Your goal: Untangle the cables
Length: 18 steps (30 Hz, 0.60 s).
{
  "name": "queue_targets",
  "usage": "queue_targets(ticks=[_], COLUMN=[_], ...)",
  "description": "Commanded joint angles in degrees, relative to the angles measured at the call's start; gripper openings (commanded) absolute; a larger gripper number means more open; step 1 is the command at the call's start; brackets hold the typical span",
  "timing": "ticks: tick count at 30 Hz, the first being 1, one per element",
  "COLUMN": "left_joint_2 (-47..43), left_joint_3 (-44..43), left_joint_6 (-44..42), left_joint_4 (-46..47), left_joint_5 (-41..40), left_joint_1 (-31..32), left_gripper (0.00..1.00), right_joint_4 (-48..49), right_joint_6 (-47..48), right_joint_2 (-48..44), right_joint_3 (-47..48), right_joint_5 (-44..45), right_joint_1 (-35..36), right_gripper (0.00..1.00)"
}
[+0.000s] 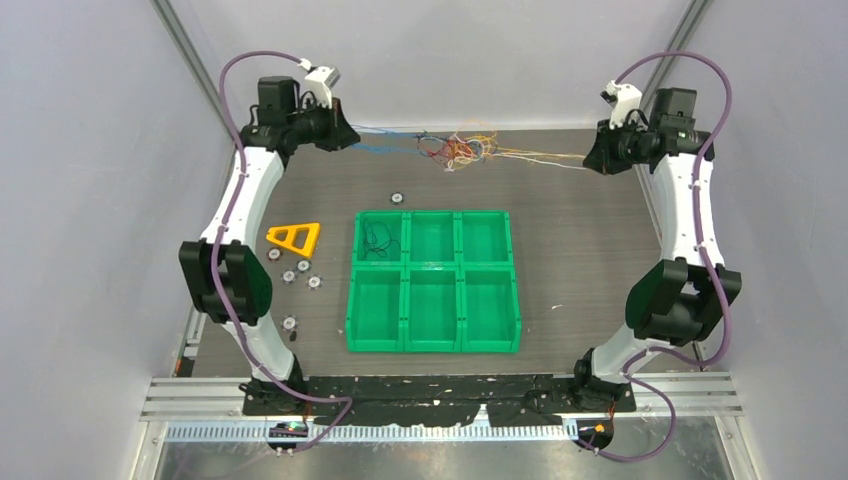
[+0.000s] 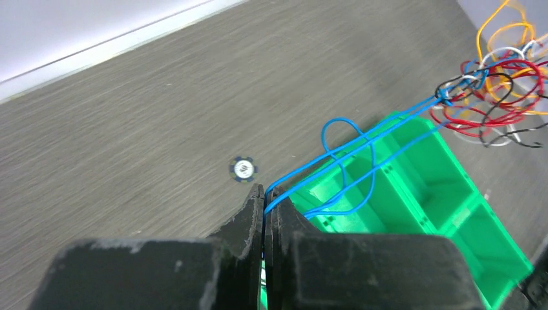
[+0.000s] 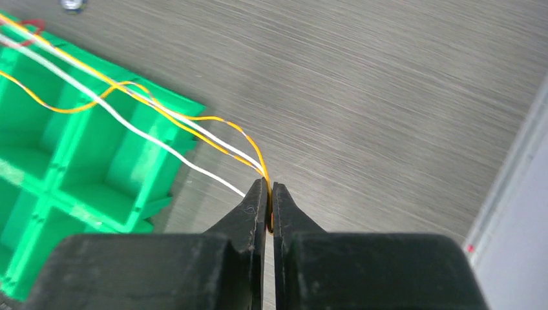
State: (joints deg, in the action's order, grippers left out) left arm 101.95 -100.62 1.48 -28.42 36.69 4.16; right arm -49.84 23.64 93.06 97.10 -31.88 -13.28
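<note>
Gripping opposite ends of the cables (image 1: 462, 148), both arms are holding the bundle stretched across the far side of the table (image 1: 580, 260). This is probably so that the knot in the middle is drawn taut and its loops are showing. The left gripper (image 2: 265, 192) is pinching blue wires (image 2: 362, 139), its jaws nearly touching. The right gripper (image 3: 269, 187) is clamping yellow-orange wires (image 3: 213, 119) and white wires (image 3: 165, 147) likewise. Only the overhead view is showing the whole span, plus a black wire (image 1: 378, 238) lying in the back-left compartment of the green tray (image 1: 432, 212). Only the left wrist view is revealing red, black and white loops crossing inside the knot.
</note>
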Motion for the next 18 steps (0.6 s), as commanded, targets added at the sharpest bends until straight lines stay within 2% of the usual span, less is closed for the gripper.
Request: queue_targets(ticks=[1,6,15,18], left_joint_2=[1.7,5.1,8.9,9.4], left_joint_3=[-5.2,-9.1,-11.4,-10.8], left_joint_6=[-0.6,-0.2,-3.5,-3.6], left_joint_4=[-1.2,-3.1,-3.9,-4.0], left_joint_5=[-14.2,-20.5,-26.8,-25.4], left_joint_1=[-6.0,-10.6,-13.8,-14.5], left_gripper=[0.0,0.0,0.0,0.0], right_joint_4=[6.1,6.8,8.3,7.5], right_joint_6=[0.8,2.1,2.2,1.6], right_joint_2=[0.8,3.3,4.7,5.3], right_joint_3=[3.5,8.8,10.8,12.3], right_joint_5=[17.3,19.9,22.3,19.4], right_joint_1=[-7.3,-12.3,-13.3,-13.5], right_gripper=[0.05,0.05,0.05,0.05])
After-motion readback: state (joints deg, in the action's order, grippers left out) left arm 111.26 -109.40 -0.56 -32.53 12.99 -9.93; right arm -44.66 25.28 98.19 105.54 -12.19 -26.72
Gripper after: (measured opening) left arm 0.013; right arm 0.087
